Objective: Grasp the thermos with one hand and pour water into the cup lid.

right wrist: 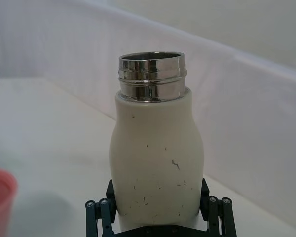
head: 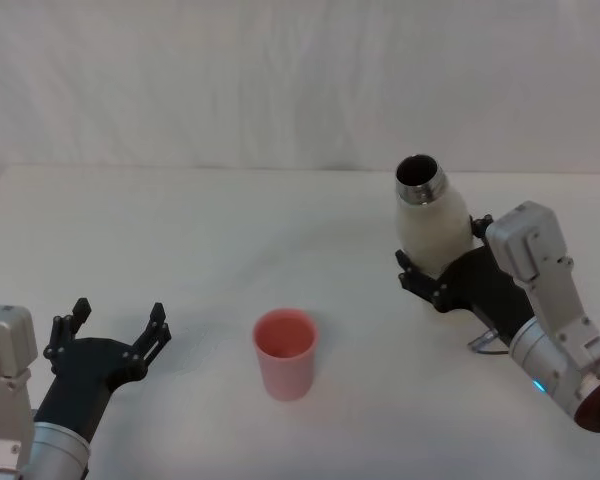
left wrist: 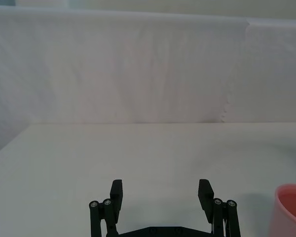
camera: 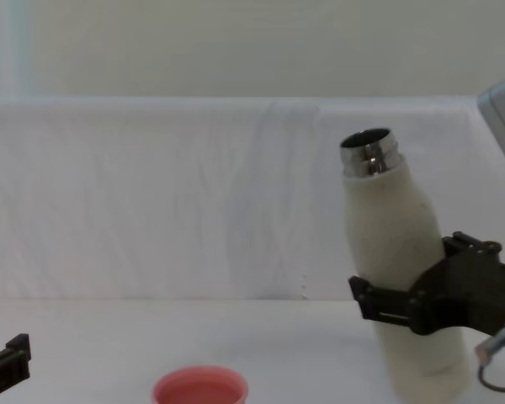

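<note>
Right gripper (head: 428, 272) clamps the tall cream-white steel-necked thermos (head: 429, 222), centre-right, tilted toward the salmon-pink cup lid (head: 285, 352); left gripper (head: 115, 325), lower left, spread wide.

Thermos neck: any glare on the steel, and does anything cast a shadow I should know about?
Right wrist view: the thermos neck shows bright highlights, threads still readable. Chest view: a small glint on the neck. Head view: soft, even light, with a faint shadow beside the cup lid; the right gripper clamps the thermos, the left gripper is open.
</note>
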### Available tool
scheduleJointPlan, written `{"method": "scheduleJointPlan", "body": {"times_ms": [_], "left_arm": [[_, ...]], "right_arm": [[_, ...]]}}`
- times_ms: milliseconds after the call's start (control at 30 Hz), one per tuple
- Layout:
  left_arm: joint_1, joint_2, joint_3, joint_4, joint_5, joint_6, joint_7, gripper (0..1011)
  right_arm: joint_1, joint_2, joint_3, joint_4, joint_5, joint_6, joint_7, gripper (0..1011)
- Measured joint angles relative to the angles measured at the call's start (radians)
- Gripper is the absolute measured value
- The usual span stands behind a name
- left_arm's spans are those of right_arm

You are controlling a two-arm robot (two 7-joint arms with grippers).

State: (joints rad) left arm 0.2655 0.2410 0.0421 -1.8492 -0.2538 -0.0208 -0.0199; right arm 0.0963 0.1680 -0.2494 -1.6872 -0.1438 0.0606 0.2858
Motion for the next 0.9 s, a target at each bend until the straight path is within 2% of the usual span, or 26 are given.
{"method": "scheduleJointPlan", "body": {"times_ms": [33,67,133,233,333,367,400,467,667,900], "left_arm": [[0.0,0.0,0.0,0.0,0.0,0.0,0.0,1001],[0.0,0.0,0.0,0.0,0.0,0.0,0.0,1001],[0.0,0.0,0.0,0.0,0.0,0.0,0.0,1001],[0.0,0.0,0.0,0.0,0.0,0.0,0.0,1001],[0.0,0.0,0.0,0.0,0.0,0.0,0.0,1001],[0.0,0.0,0.0,0.0,0.0,0.0,0.0,1001],[0.0,0.0,0.0,0.0,0.0,0.0,0.0,1001],[0.0,0.0,0.0,0.0,0.0,0.0,0.0,1001],[0.0,0.0,0.0,0.0,0.0,0.0,0.0,1001],[0.0,0.0,0.0,0.0,0.0,0.0,0.0,1001]], "right_arm": [[0.0,0.0,0.0,0.0,0.0,0.0,0.0,960],[0.006,-0.014,0.004,0.017,0.045,-0.002,0.015,960],[0.009,-0.018,0.004,0.023,0.06,-0.002,0.019,960],[0.018,-0.039,0.009,0.053,0.13,-0.003,0.04,960],[0.022,-0.047,0.011,0.065,0.158,-0.003,0.048,960],[0.028,-0.06,0.014,0.085,0.196,-0.004,0.057,960],[0.028,-0.06,0.014,0.085,0.196,-0.004,0.057,960],[0.035,-0.071,0.014,0.106,0.234,-0.004,0.065,960],[0.052,-0.086,0.005,0.139,0.285,-0.001,0.073,960],[0.071,-0.09,-0.018,0.164,0.303,-0.001,0.069,960]]}}
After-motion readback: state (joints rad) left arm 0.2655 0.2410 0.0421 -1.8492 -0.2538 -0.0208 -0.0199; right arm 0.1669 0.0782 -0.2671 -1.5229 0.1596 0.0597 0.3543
